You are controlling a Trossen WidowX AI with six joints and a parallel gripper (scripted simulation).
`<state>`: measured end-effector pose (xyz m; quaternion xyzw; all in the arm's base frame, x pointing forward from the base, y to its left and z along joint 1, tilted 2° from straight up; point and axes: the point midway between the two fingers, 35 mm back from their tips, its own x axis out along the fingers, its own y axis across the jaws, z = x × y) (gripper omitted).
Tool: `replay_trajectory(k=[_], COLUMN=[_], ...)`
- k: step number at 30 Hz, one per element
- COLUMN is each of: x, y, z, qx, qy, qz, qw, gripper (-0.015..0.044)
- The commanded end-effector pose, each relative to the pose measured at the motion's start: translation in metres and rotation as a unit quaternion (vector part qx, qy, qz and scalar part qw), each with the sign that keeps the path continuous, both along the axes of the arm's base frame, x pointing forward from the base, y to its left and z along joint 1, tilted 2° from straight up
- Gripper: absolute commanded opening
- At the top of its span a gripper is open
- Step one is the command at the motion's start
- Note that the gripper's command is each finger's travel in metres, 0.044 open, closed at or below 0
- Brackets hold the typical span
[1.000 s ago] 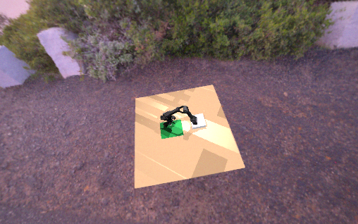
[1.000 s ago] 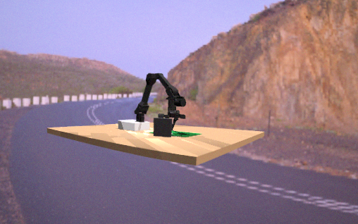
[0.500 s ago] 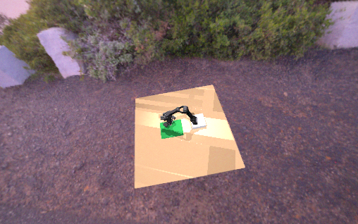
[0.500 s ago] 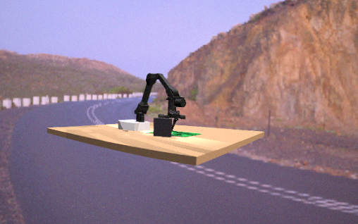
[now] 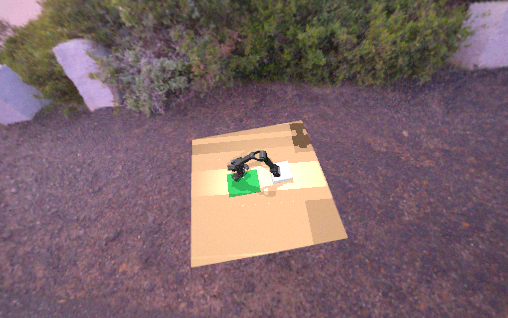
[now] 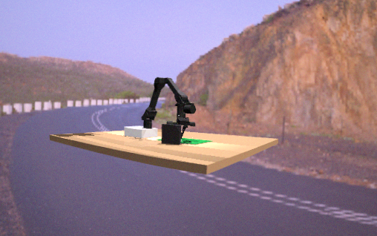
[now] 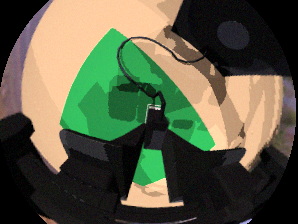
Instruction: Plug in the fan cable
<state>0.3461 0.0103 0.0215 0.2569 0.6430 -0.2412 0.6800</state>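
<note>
The green board [image 5: 245, 189] [image 6: 203, 141] [image 7: 100, 60] lies flat on the table. My gripper [image 7: 153, 127] [image 6: 182, 136] is low over it, shut on the fan cable's plug. The dark plug [image 7: 156, 139] sits between the fingertips in the wrist view. The small pale-edged fan header [image 7: 154, 107] shows just beyond the plug, partly covered by it and the cable. Whether the plug touches the header or is seated in it cannot be told. The thin black cable [image 7: 119, 54] loops from the plug over the board towards the fan [image 7: 205, 30] [image 6: 171, 133].
The fan is a black block standing beside the board, close to the arm in the exterior view. A white block [image 5: 286, 173] [image 6: 138, 131] is at the arm's base. The wooden table [image 5: 235, 230] [image 6: 122, 148] carries everything, with patches of light and shadow.
</note>
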Motion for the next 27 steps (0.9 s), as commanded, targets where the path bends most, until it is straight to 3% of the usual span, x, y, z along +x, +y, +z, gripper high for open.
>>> replay_trajectory(k=[1,20,27], x=[0.000,0.000,0.000], y=[0.000,0.000,0.000], z=[-0.003,-0.014,-0.011], qx=[0.001,0.001,0.000], qy=[0.001,0.001,0.000], qz=[-0.002,-0.002,0.000], qw=[1.000,1.000,1.000], gripper=[0.0000,0.0000,0.0184])
